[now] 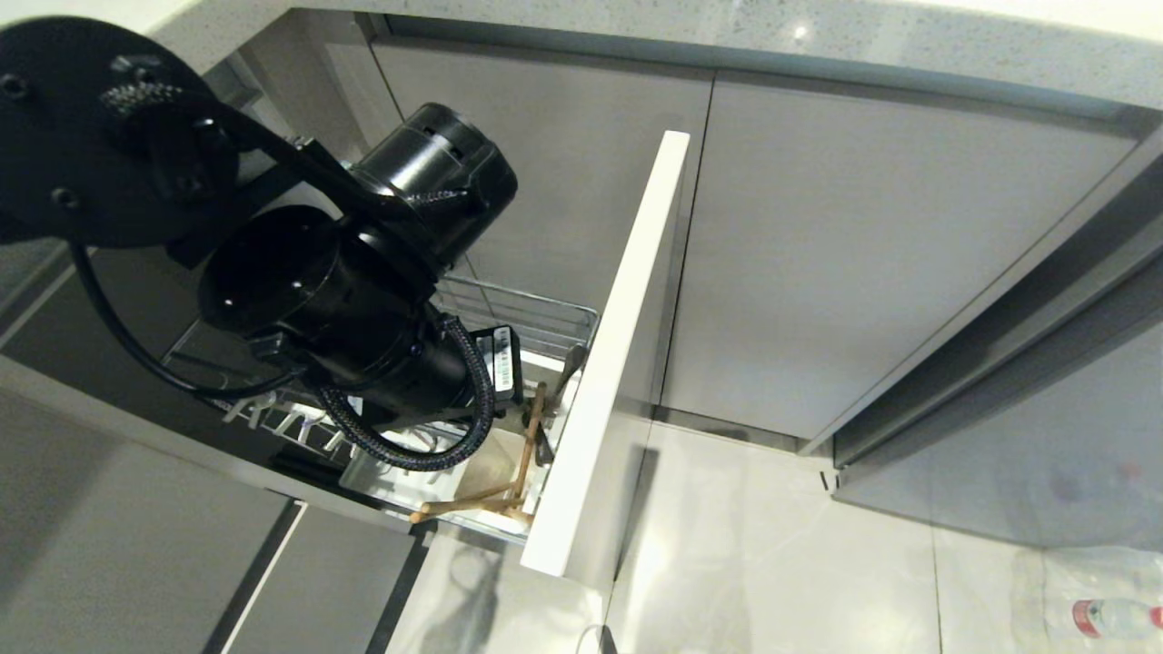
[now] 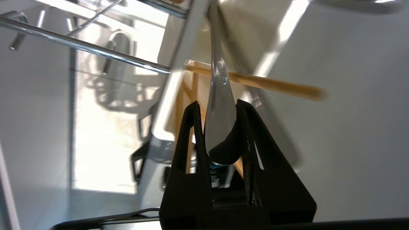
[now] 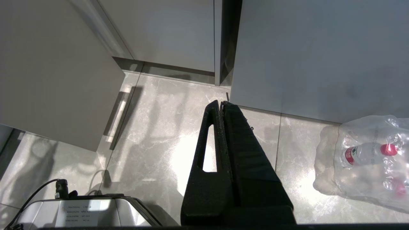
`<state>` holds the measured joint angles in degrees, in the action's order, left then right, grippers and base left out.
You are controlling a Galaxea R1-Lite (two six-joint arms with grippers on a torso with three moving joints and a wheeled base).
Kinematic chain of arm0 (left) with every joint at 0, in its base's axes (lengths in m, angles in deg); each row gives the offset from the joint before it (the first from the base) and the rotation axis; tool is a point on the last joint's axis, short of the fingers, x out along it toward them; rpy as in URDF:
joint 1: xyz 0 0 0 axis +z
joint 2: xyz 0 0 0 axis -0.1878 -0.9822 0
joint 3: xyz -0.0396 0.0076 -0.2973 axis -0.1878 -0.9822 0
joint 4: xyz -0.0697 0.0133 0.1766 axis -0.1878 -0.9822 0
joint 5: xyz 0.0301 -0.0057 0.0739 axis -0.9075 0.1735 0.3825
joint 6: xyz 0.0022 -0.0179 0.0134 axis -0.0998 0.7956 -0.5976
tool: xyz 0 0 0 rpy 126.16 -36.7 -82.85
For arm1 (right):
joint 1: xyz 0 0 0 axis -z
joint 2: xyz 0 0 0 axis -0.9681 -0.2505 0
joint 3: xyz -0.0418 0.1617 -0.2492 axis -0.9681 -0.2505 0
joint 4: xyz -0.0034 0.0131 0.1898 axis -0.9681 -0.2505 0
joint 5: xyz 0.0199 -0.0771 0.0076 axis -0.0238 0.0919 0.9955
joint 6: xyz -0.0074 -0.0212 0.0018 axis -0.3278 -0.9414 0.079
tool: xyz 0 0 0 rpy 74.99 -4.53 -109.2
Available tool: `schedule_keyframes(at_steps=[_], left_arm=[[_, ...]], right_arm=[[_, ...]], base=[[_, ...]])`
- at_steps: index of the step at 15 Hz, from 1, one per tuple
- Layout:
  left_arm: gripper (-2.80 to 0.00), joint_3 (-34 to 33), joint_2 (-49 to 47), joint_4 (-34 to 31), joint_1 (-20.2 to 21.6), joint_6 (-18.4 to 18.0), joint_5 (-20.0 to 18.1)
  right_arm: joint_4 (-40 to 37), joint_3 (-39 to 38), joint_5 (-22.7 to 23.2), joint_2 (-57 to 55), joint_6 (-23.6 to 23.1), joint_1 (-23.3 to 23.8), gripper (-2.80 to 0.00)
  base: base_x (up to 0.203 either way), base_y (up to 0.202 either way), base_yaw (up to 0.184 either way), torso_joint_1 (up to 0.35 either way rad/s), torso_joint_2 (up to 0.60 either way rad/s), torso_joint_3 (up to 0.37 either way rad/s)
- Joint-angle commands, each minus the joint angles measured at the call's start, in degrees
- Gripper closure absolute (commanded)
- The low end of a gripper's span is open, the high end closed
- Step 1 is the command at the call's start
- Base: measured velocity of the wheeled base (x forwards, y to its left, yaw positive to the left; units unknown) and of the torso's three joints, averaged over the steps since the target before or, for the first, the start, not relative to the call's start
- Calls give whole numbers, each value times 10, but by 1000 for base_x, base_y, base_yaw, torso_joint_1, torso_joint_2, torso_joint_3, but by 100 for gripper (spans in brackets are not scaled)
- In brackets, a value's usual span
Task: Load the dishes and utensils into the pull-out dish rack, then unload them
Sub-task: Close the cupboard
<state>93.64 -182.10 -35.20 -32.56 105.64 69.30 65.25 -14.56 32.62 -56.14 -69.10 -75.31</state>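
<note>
The pull-out dish rack (image 1: 536, 313) stands drawn out from the cabinet, with its chrome wires (image 2: 96, 51) close by in the left wrist view. My left arm (image 1: 363, 300) reaches down over the rack's end next to the white front panel (image 1: 627, 336). My left gripper (image 2: 217, 103) is shut on the broad handle end of the silver fork (image 2: 219, 83), whose shaft runs away towards the rack. The fork (image 1: 568, 363) shows beside the panel. Wooden chopsticks (image 1: 527, 445) lean in the white caddy (image 1: 486, 463), and one chopstick (image 2: 271, 84) crosses behind the fork. The dishes are out of view.
My right gripper (image 3: 221, 103) hangs shut above the tiled floor (image 3: 153, 134), holding nothing. A wrapped pack of water bottles (image 3: 367, 156) lies on the floor at the right. Grey cabinet doors (image 1: 863, 254) stand behind the rack, under a stone countertop (image 1: 818, 36).
</note>
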Motion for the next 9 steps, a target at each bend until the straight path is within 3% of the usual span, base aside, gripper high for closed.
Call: schedule_keyframes(at_steps=[1,9], left_arm=[[0,6,8,-4,-7,7,2],[0,12,32,-4,-11,8,11]], right_arm=[[0,-1,0,0,0,0,0],[0,-1,0,0,0,0,0]], base=[[0,0,0,0,0,0],[0,0,0,0,0,0]])
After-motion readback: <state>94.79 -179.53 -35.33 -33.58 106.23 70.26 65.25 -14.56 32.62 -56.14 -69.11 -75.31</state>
